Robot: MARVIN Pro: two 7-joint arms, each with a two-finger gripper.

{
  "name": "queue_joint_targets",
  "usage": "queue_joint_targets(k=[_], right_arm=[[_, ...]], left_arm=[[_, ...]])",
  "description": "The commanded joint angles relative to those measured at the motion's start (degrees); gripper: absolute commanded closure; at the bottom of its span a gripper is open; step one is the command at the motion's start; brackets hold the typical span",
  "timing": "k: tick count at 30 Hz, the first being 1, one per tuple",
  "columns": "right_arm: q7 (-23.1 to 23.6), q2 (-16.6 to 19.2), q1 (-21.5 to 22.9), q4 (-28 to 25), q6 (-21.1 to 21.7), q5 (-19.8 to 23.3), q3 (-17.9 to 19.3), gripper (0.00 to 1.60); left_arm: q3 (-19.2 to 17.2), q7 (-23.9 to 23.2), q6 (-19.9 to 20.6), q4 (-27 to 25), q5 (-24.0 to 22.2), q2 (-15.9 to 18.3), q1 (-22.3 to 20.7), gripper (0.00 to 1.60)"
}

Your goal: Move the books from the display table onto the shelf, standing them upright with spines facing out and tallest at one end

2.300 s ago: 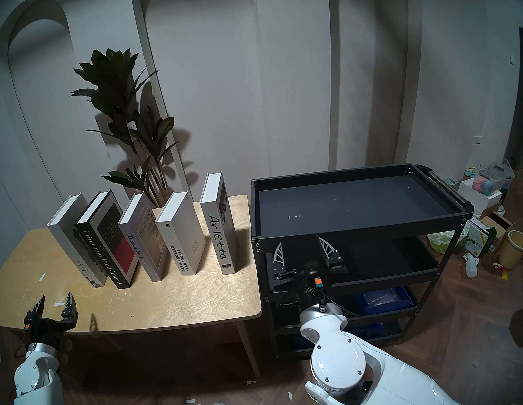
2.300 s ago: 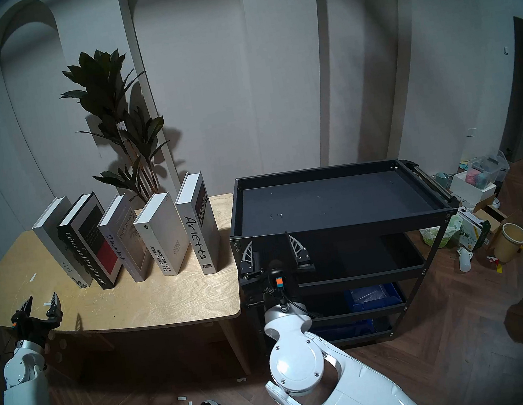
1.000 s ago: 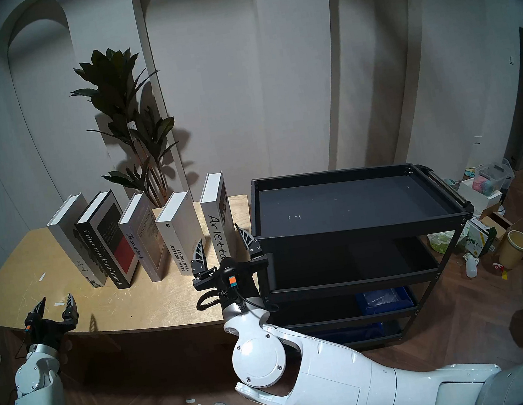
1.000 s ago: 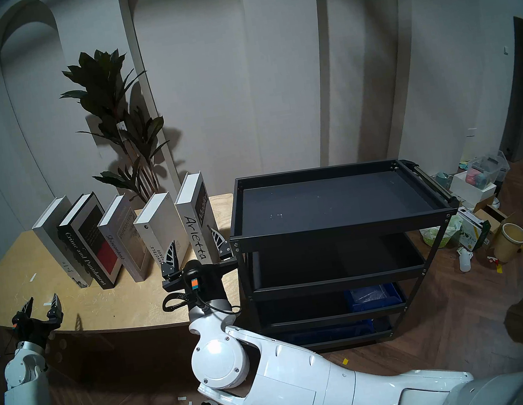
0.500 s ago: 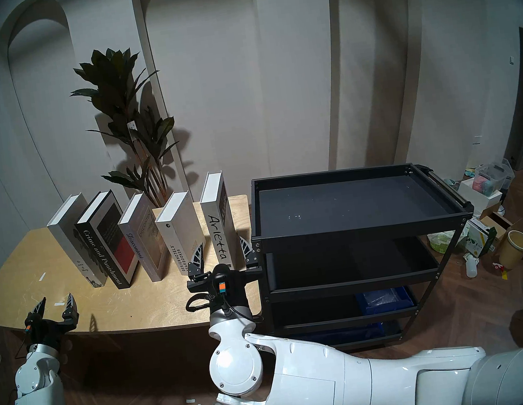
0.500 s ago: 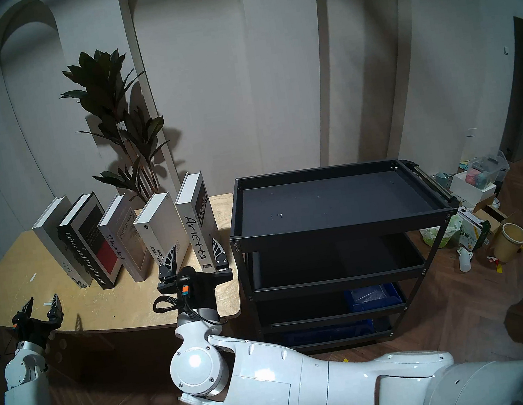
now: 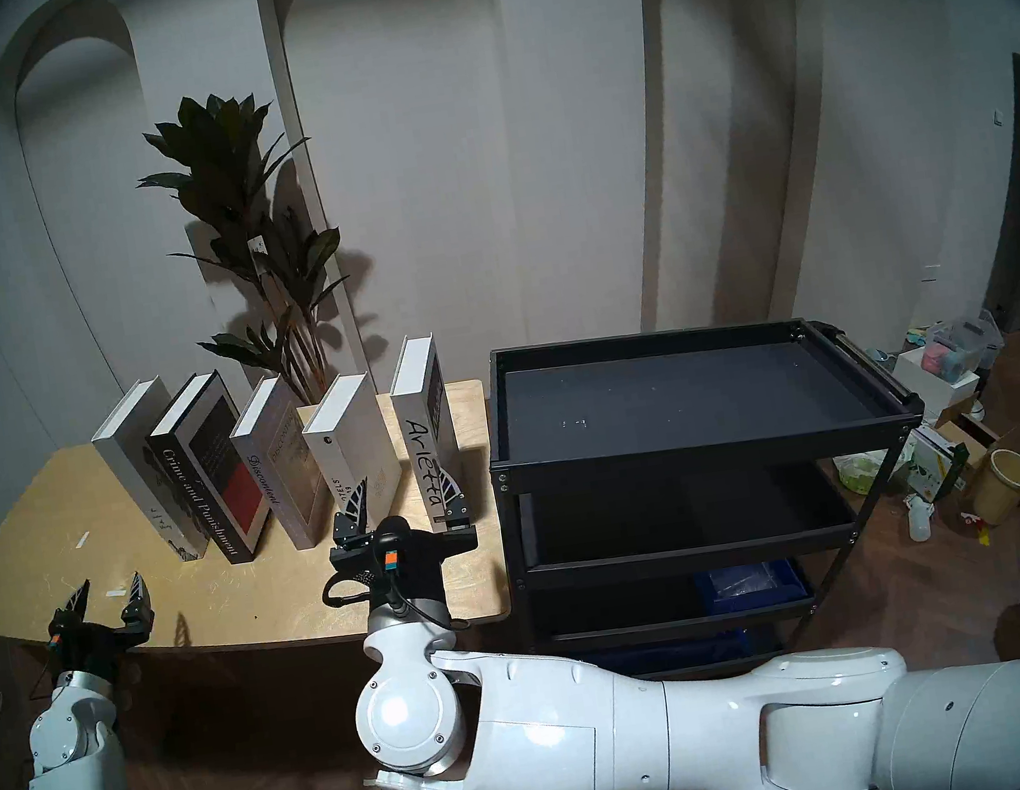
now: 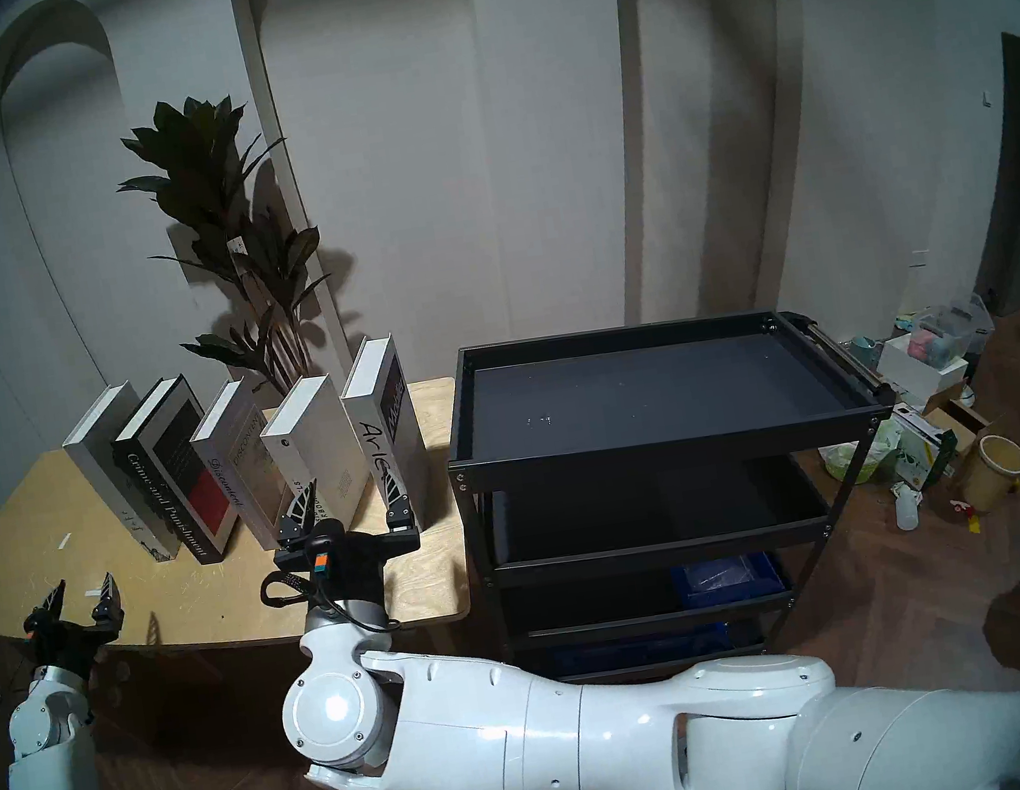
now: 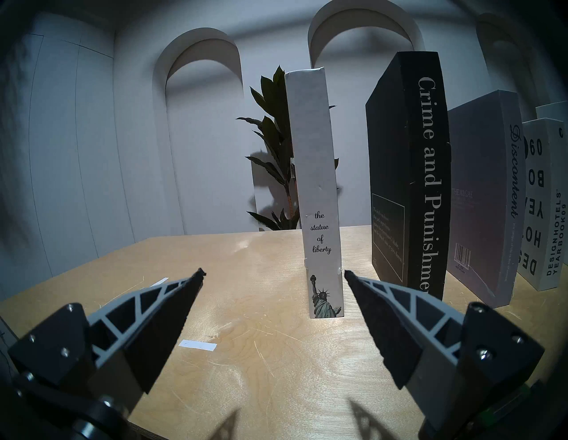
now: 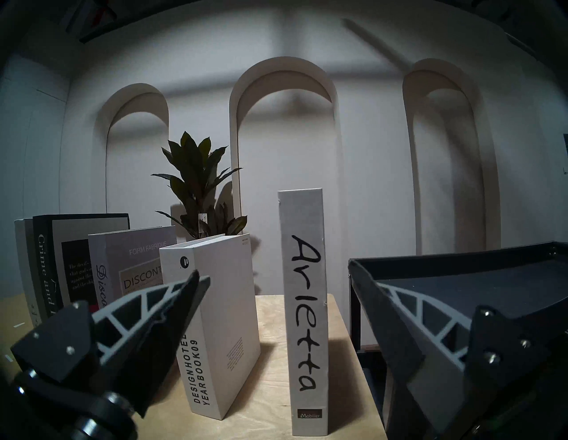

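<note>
Five large hardcover books [image 7: 281, 456] stand upright, spines out, on the light plywood worktop [image 7: 301, 597]; none is on the black metal trolley shelf [image 7: 684, 399] yet, and its lipped top tray shows bare.

Change: the right gripper [image 7: 401, 498], which hung in front of the trolley's middle tier a couple of seconds ago, has swung across to the worktop's near right corner. Jaws spread wide, nothing between them. In the right wrist view the gap frames the white "Arietta" book [image 10: 305, 313], tallest at this end, with the white "Design Hotels Yearbook 09" book [image 10: 215, 322] just beside its left finger. No contact visible.

Left gripper [image 7: 108, 594]: unmoved over the worktop's near left corner, jaws also wide and empty, facing the pale grey "the statue of liberty" book [image 9: 321, 196].

Reading: approach phase, first pick likely "Design Hotels Yearbook 09". The continued move leftward suggests it is heading past "Arietta".
</note>
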Motion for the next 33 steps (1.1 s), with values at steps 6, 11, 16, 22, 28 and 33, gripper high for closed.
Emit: queue_joint_targets(k=[6,11,16,22,28,33], right_arm=[[4.91,-8.7,4.86,7.51,-0.68,2.06,0.1,0.0],[7.41,-11.28,5.89,11.53,-1.26,2.77,-0.21,0.0],[8.52,-13.18,7.06,15.12,-2.79,3.92,-1.06,0.0],[6.16,-15.32,8.69,19.29,-5.71,6.19,-3.25,0.0],[3.95,-17.18,10.32,22.35,-8.05,9.04,-5.63,0.0],[4.22,-19.22,11.95,25.74,-8.89,11.81,-6.95,0.0]], left_arm=[[-0.2,-0.11,-0.24,-0.8,0.14,0.64,-0.3,0.0],[-0.21,-0.11,-0.24,-0.81,0.15,0.64,-0.3,0.0],[-0.21,-0.11,-0.24,-0.84,0.16,0.64,-0.28,0.0],[-0.22,-0.11,-0.23,-0.86,0.17,0.64,-0.27,0.0],[-0.22,-0.11,-0.23,-0.86,0.17,0.64,-0.27,0.0],[-0.22,-0.11,-0.23,-0.86,0.17,0.64,-0.27,0.0]])
